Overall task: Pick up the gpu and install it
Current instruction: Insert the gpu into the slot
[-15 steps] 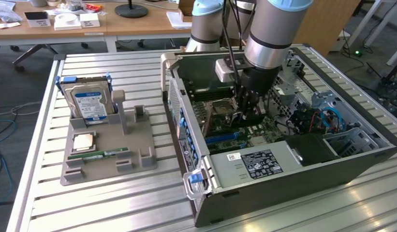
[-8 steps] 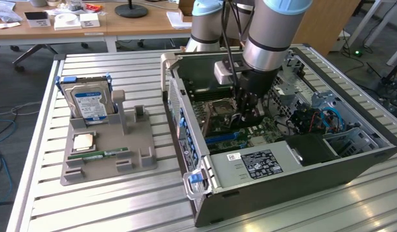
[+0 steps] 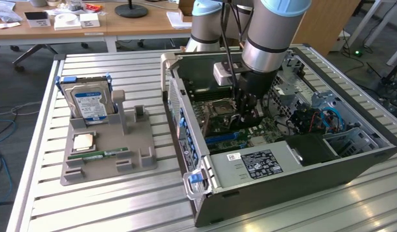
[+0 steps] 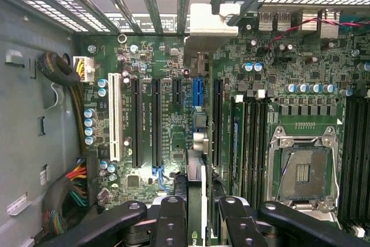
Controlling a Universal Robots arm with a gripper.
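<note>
The grey robot arm (image 3: 269, 34) reaches down into the open grey tower computer case (image 3: 301, 179), which lies on its side on the slatted metal bench (image 3: 108, 208). In the wrist view the jaws are clamped on the gpu (image 4: 195, 172) — a thin dark card seen edge-on, pinched between the two black fingers (image 4: 172, 224). The card hangs upright above the green motherboard (image 4: 173, 143), in line with the long blue expansion slot (image 4: 198, 92) and between the long black slots on either side. Whether its lower edge touches the slot I cannot tell. The empty silver processor socket (image 4: 303, 169) sits well apart from the card, beyond the black memory slots. On the bench towards the exterior view's left, apart from the case, stands a grey plastic parts stand (image 3: 108, 164). It carries a silver hard drive with a blue label (image 3: 92, 104) propped upright, a square processor chip (image 3: 82, 141) lying flat below it, and a narrow green RAM stick (image 3: 98, 154) just beside that.
</note>
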